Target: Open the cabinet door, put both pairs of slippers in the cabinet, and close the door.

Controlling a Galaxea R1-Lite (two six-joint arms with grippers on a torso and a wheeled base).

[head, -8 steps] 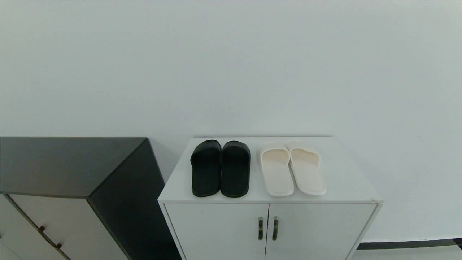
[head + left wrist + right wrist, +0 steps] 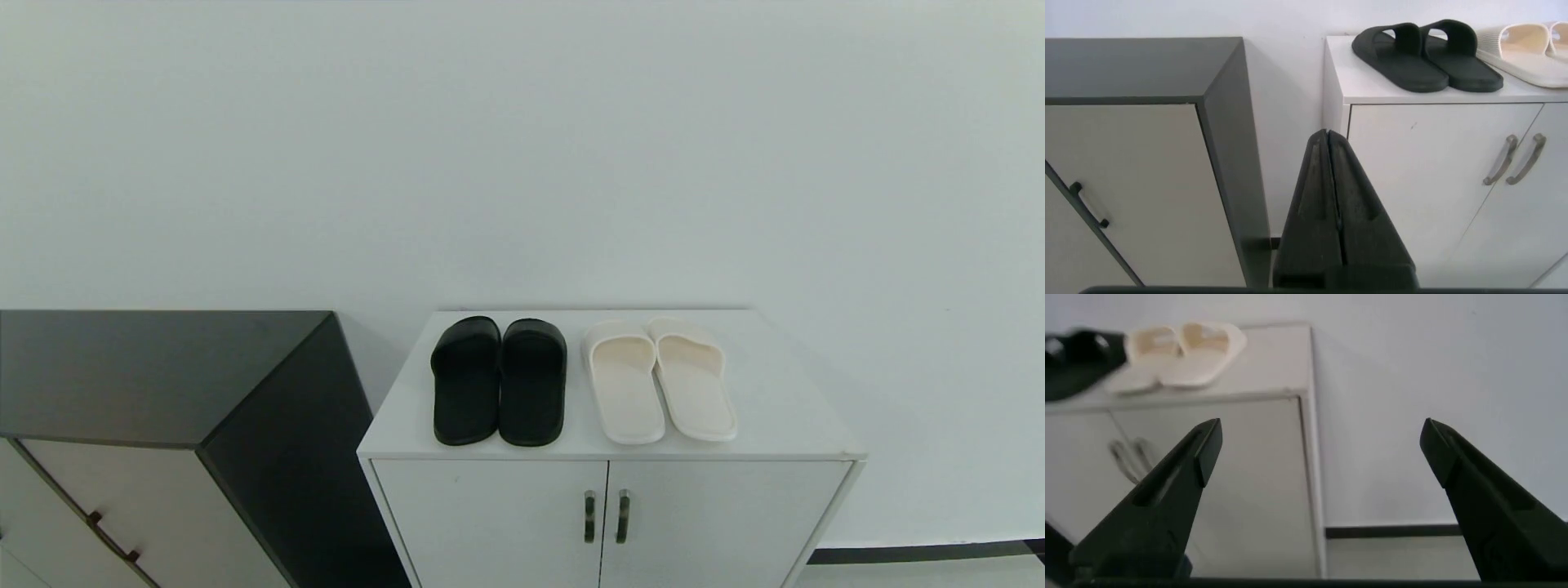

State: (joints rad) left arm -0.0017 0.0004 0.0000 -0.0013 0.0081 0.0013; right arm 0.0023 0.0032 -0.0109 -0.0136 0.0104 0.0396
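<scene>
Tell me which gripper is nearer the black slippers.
Left, probably. The left gripper is low before the left side of the cabinet, under the black slippers; the right gripper is low off its right end, with the cream slippers between.

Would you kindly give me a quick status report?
Left tool shut, right tool open, both empty. Black slippers and cream slippers on the white cabinet, doors shut. Dark cabinet close on its left.
</scene>
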